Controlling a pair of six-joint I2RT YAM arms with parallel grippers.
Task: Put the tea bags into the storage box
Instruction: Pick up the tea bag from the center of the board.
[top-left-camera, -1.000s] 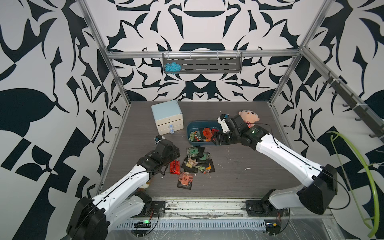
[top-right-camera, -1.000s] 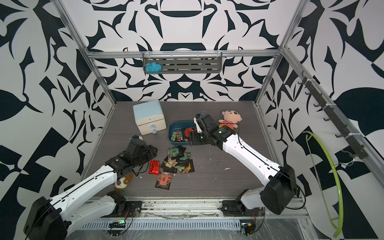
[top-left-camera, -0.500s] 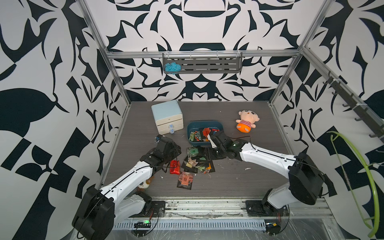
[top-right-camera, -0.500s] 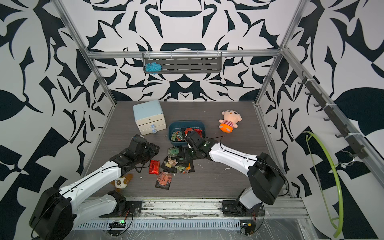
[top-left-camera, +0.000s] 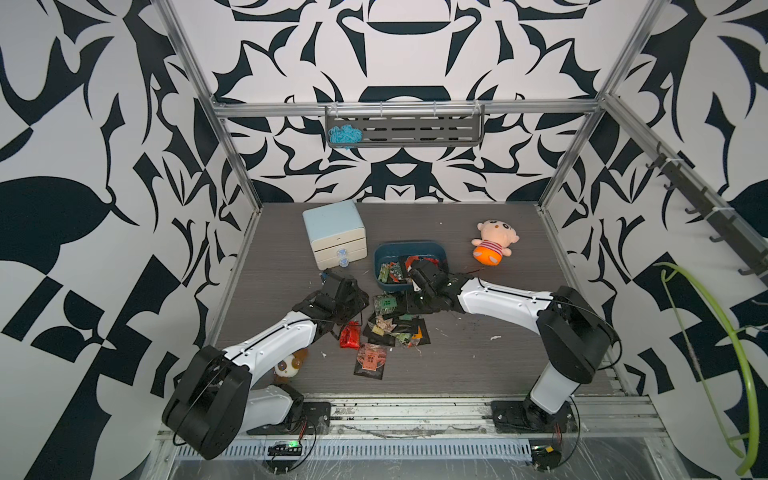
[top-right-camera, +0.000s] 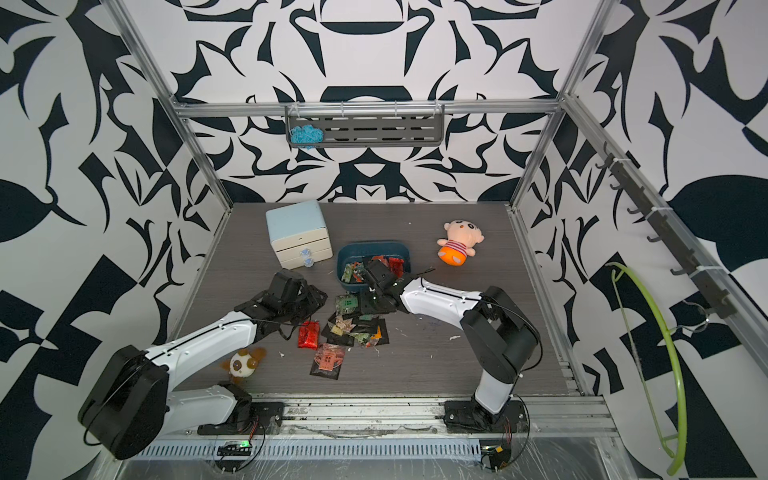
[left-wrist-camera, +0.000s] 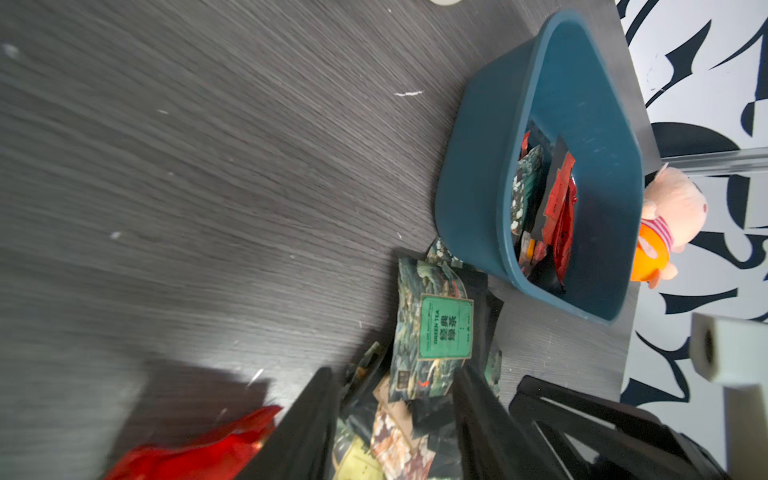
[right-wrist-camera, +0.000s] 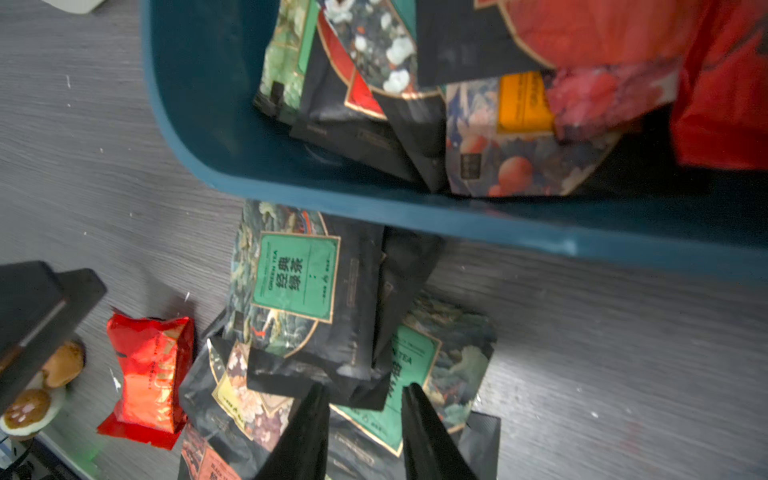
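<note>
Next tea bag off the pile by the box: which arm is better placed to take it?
Right, probably: the right gripper is poised at the green tea sachet, beside the storage box. The left gripper hangs open over the same pile, farther from the box.

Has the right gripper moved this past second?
Yes. The right gripper has come from the near right corner of the storage box to its near side, over loose tea bags.

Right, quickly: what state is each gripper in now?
Left gripper: open, holding nothing.
Right gripper: open over the tea bags, holding nothing.
</note>
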